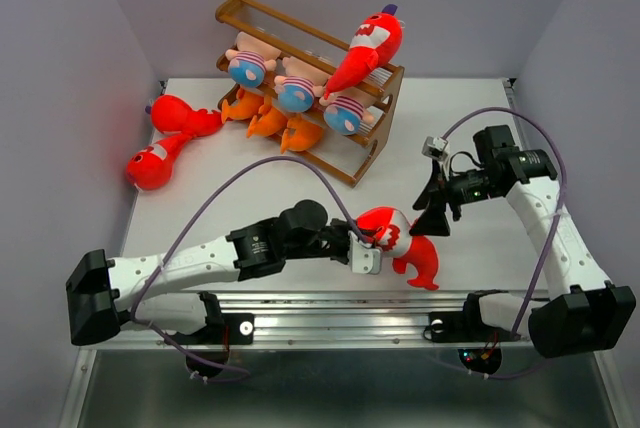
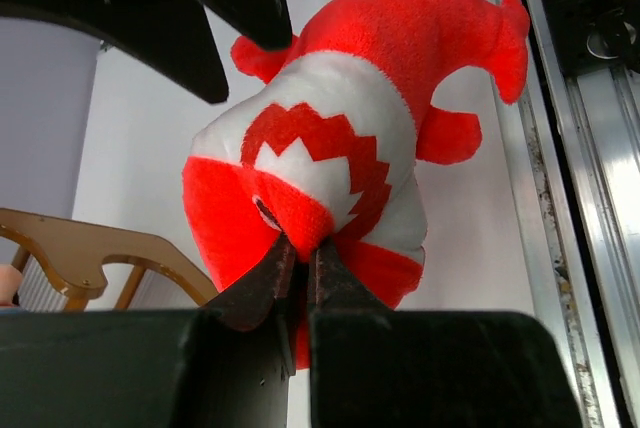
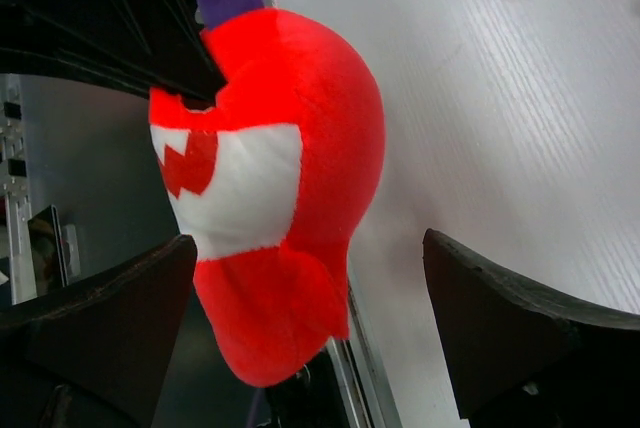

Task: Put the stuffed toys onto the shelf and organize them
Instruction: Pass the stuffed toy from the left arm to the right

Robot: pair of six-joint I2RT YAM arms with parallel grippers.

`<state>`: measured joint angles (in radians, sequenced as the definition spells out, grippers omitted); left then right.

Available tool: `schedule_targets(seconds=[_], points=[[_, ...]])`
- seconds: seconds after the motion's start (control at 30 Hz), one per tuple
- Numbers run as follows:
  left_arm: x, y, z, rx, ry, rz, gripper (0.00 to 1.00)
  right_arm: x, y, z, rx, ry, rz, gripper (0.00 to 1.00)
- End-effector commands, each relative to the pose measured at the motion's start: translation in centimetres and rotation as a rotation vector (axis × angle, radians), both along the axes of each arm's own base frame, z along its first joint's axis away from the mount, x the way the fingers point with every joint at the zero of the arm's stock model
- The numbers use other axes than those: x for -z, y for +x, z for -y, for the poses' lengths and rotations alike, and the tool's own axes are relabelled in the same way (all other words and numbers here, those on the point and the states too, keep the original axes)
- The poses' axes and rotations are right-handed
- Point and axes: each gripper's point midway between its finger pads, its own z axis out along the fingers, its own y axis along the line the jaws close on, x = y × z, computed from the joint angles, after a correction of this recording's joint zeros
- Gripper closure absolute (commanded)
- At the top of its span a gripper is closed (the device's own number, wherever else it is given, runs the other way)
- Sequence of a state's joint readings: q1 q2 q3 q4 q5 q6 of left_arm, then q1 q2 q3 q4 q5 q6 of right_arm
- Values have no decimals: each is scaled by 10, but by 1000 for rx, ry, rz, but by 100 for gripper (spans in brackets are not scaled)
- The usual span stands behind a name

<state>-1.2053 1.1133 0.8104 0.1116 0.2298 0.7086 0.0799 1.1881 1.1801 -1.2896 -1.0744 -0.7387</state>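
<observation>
White bench, shelf at its far edge. The left pincer clamps a red shark; the right pincer gapes wide.

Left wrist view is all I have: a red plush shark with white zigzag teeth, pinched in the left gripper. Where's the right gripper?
Observer: The right gripper is open, just right of the red plush shark, facing it.
Operator: Room on the shelf?
Observer: The brown wooden shelf has its top tier bare at the left; a second red shark leans across the right end.
Operator: Any strays?
Observer: Two red plush toys lie left of it.
</observation>
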Motion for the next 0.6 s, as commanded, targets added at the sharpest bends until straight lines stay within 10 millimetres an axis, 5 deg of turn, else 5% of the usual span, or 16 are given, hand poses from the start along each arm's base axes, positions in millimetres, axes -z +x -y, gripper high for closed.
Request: schedule_targets(seconds=[0.0, 0.3, 0.57], points=[[-49, 3, 22, 75, -108, 178, 100, -8, 8, -18, -15, 29, 24, 0], [-55, 10, 42, 130, -80, 285, 100, 2, -1, -40, -115, 15, -21, 6], [-59, 15, 39, 83, -134, 299, 100, 8, -3, -37, -105, -5, -24, 73]])
